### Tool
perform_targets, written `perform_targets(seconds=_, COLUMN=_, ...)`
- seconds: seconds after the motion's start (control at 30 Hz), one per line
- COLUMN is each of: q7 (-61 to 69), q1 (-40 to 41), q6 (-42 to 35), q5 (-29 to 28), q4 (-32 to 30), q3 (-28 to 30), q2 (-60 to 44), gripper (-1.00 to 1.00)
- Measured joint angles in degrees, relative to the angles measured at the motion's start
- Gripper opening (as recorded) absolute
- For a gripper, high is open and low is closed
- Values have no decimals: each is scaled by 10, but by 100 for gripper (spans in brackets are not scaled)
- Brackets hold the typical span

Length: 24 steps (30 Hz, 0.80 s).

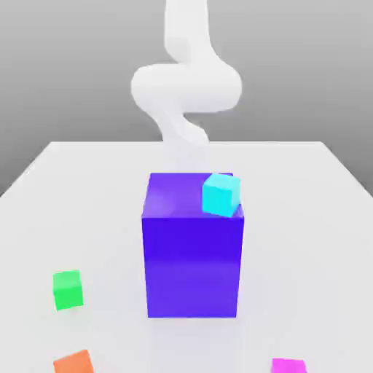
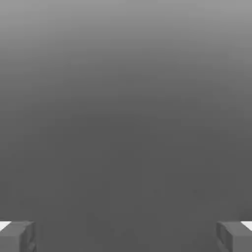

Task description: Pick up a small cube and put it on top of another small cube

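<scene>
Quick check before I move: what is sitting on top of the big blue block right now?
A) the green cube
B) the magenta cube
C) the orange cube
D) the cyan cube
D: the cyan cube rests on the blue block at its upper corner on the exterior view's right; the green cube, orange cube and magenta cube lie on the table.

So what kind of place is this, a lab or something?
Probably no real room: it looks computer-drawn, a bare test scene. A plain white table against flat grey, a smooth white robot arm, and flat-coloured blocks such as the big blue block and green cube.
</scene>
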<state>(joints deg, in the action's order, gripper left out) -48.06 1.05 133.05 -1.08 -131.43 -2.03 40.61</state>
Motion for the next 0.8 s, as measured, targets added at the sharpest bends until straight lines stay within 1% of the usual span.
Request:
perform_targets(seconds=0.2, q7=-59, q1=21, q6=31, q5=-32, q4=9, q3=-47, q2=-128, gripper=0)
perform_targets(seconds=0.43, q7=-132, q1=31, q6=65, q5=-77, q4=18, q3=-89, q2=-274, gripper=0)
perform_targets(seconds=0.63, q7=-191, q1=22, q6=95, q5=-111, q4=27, q3=-108, q2=-398, gripper=0)
perform_targets(seconds=0.8, q7=-229, q1=5, q6=122, q5=-123, q4=33, q3=-112, q2=-499, gripper=0)
